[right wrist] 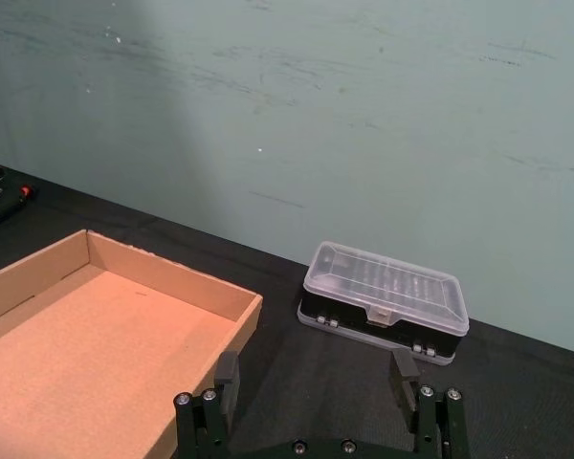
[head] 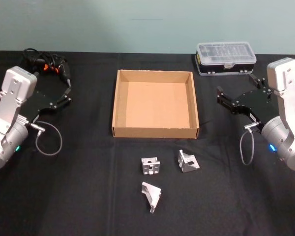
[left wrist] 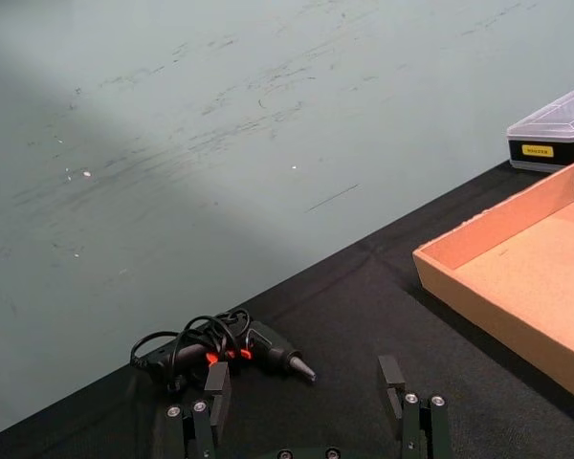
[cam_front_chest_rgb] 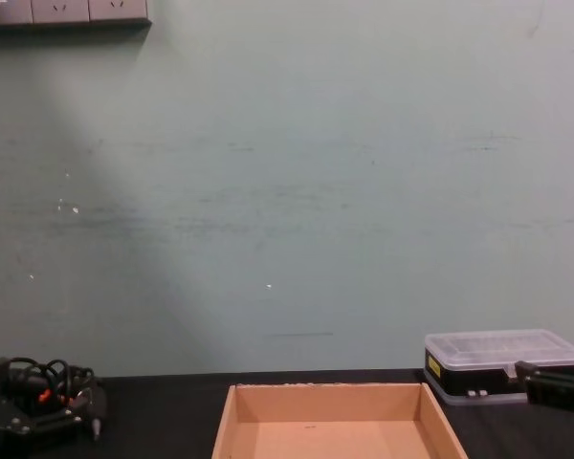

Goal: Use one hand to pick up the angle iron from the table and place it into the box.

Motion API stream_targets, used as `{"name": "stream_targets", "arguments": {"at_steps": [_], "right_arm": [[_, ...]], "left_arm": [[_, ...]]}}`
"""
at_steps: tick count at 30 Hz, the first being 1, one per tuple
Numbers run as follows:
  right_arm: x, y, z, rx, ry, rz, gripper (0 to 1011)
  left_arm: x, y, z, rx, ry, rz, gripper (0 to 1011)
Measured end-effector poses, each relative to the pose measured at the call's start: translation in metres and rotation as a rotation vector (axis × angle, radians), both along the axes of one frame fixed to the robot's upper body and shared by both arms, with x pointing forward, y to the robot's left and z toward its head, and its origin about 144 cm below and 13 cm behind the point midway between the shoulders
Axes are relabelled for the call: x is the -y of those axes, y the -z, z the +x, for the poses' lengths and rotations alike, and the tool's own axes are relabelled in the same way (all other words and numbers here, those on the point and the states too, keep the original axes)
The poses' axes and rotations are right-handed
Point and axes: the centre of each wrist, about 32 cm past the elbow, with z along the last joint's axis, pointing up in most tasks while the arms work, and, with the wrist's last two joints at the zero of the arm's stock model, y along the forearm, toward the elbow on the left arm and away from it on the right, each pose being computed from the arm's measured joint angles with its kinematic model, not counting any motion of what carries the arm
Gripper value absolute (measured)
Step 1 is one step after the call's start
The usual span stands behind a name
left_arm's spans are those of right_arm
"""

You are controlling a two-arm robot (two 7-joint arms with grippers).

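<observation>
**Head view: left gripper (head: 66,97) and right gripper (head: 221,97) both open and empty, angle irons (head: 150,165) on the table (head: 88,191) in front of the box (head: 155,132)**

Left of the box, the left gripper hangs above the table. Its fingers (left wrist: 217,387) are spread wide with nothing between them, and the left wrist view shows bare black tabletop in the gap. Beyond that gripper, farther left of the box and toward the back edge, a corded tool (head: 49,66) with orange marks lies in a tangle of its own cable.

The box sits mid-table, tan cardboard, open on top, its floor bare.

Three metal pieces lie on the table in front of the box's near wall, apart from it. The left angle iron (head: 150,165) lies below the middle of that wall. The right angle iron (head: 188,161) lies beside it, near but not touching, below the box's right front corner. The near angle iron (head: 152,195) lies farthest from the box, in front of the left one.

Right of the box, the right gripper hangs above the table and points toward the table's back edge. Its fingers (right wrist: 228,375) are wide apart and grip nothing. Behind the box's far right corner rests a clear-lidded plastic case (head: 226,56) with a black base.
</observation>
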Motion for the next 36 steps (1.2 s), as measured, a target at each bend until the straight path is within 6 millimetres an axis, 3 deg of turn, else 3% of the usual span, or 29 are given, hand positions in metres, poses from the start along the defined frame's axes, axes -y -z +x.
{"name": "stream_targets", "arguments": {"at_steps": [8, 15, 26, 36], "right_arm": [[0.000, 0.000, 0.000, 0.000, 0.000, 0.001, 1000], [0.013, -0.010, 0.006, 0.011, -0.049, 0.029, 1000], [0.048, -0.064, 0.007, 0.017, -0.292, 0.084, 1000], [0.060, -0.111, 0.011, -0.061, -0.546, 0.082, 1000]], "left_arm": [[0.000, 0.000, 0.000, 0.000, 0.000, 0.000, 1000], [0.000, 0.000, 0.000, 0.000, 0.000, 0.000, 1000], [0.000, 0.000, 0.000, 0.000, 0.000, 0.000, 1000], [0.000, 0.000, 0.000, 0.000, 0.000, 0.000, 1000]]}}
